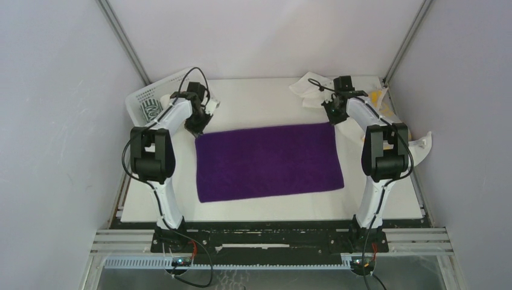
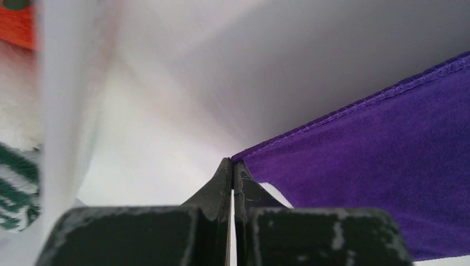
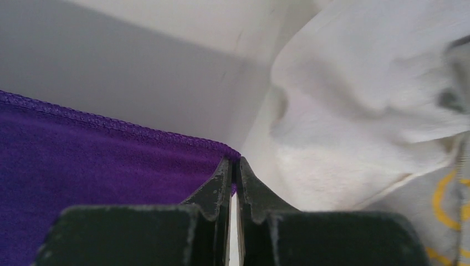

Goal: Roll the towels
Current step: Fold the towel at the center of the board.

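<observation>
A purple towel point(image 1: 268, 161) is spread out with its far edge held up off the white table, its long side running left to right. My left gripper point(image 1: 199, 128) is shut on its far left corner; the left wrist view shows the purple towel point(image 2: 388, 160) meeting the closed tips of that gripper point(image 2: 233, 165). At the far right corner my right gripper point(image 1: 336, 119) is shut too, and the right wrist view shows the purple hem point(image 3: 138, 138) pinched between the tips of the gripper point(image 3: 235, 162). A white towel point(image 3: 360, 111) lies crumpled just right of that corner.
A white mesh basket point(image 1: 145, 99) at the back left holds a green-and-white patterned towel point(image 2: 16, 188) and an orange-red one point(image 2: 16, 25). White and yellow-patterned towels point(image 1: 380, 96) are heaped at the back right. The enclosure walls stand close on both sides.
</observation>
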Action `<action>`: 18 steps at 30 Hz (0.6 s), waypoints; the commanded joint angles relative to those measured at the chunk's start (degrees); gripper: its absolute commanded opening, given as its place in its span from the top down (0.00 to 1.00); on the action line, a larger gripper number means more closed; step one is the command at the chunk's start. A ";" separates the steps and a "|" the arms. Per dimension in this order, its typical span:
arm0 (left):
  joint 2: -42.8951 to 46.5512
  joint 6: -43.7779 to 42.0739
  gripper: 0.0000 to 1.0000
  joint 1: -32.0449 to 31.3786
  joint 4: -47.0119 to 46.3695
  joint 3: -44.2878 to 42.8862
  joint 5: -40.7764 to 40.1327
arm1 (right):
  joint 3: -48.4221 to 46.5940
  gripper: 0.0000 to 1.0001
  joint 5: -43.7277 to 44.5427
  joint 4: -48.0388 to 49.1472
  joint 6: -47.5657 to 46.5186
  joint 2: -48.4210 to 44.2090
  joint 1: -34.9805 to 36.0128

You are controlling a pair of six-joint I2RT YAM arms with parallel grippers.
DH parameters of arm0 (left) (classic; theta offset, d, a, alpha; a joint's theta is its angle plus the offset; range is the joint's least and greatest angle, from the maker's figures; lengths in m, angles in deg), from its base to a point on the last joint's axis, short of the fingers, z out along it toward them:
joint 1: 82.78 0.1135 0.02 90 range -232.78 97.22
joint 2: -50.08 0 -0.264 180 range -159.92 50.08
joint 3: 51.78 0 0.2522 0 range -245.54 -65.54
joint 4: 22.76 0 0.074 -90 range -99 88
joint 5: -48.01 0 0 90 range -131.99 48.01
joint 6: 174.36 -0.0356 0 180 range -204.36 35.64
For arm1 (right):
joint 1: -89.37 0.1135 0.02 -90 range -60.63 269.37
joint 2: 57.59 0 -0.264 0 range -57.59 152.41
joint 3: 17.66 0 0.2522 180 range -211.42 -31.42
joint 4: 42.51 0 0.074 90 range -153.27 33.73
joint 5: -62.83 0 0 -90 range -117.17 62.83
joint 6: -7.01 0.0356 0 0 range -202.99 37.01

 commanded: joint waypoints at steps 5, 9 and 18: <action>7.66 -0.90 1.00 0.26 -5.18 -0.16 -1.57 | 1.69 1.00 3.89 7.95 -0.18 -6.40 -0.97; 8.81 -0.40 1.00 -0.15 -6.72 2.70 -2.24 | 4.91 1.00 4.15 10.31 0.54 -8.58 -1.02; 17.58 0.91 1.00 -0.55 -9.99 10.27 -2.87 | 12.57 1.00 5.52 14.51 2.38 -16.81 -1.28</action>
